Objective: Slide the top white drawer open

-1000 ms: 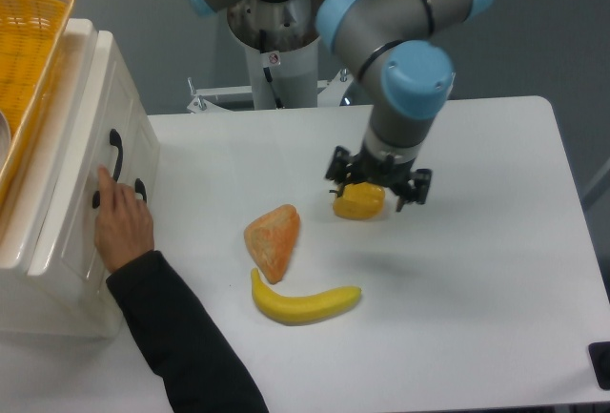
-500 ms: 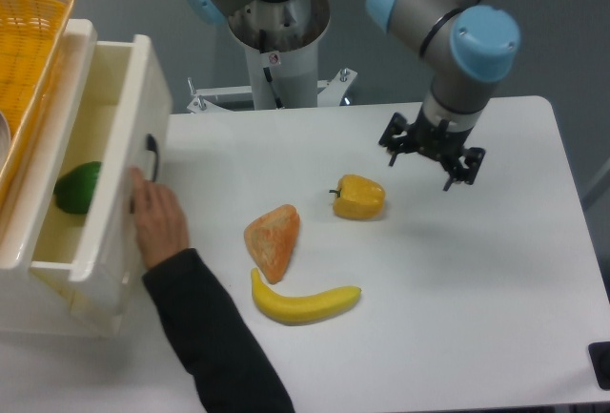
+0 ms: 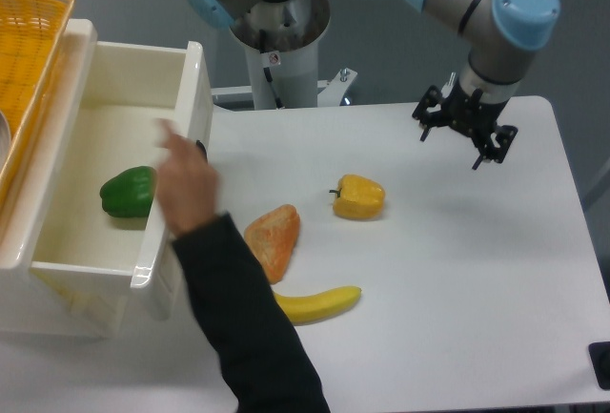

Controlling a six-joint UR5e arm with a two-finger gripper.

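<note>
Gripper (image 3: 464, 136) hung over the far right part of the white table (image 3: 457, 318), fingers spread apart and holding nothing; sat well clear of everything else, one arm only, grey with blue joint caps.

Nearest to it, one yellow bell pepper (image 3: 359, 196) lay on the table, stem pointing left; just left and a bit nearer the camera, one orange wedge-shaped thing (image 3: 274, 238), hard to say what exactly; below that, one banana (image 3: 317, 303), partly hidden behind a dark sleeve.

One human hand (image 3: 187, 184) with a black-sleeved arm reached in from the bottom edge, hand blurred, raised right in front of the drawer front; couldn't tell if touching the handle, which only peeked out as a dark bit beside the fingers.

Top white drawer (image 3: 195, 98) stood pulled well out from the cabinet at the left edge of the table, inside fully on show; one green bell pepper (image 3: 129, 192) lay in it toward the front, close to the hand. Only that one drawer clearly made out, lower one mostly hidden beneath it.

One yellow woven basket (image 3: 29, 60) sat on top of the cabinet at far left, cut off by the frame.
</note>
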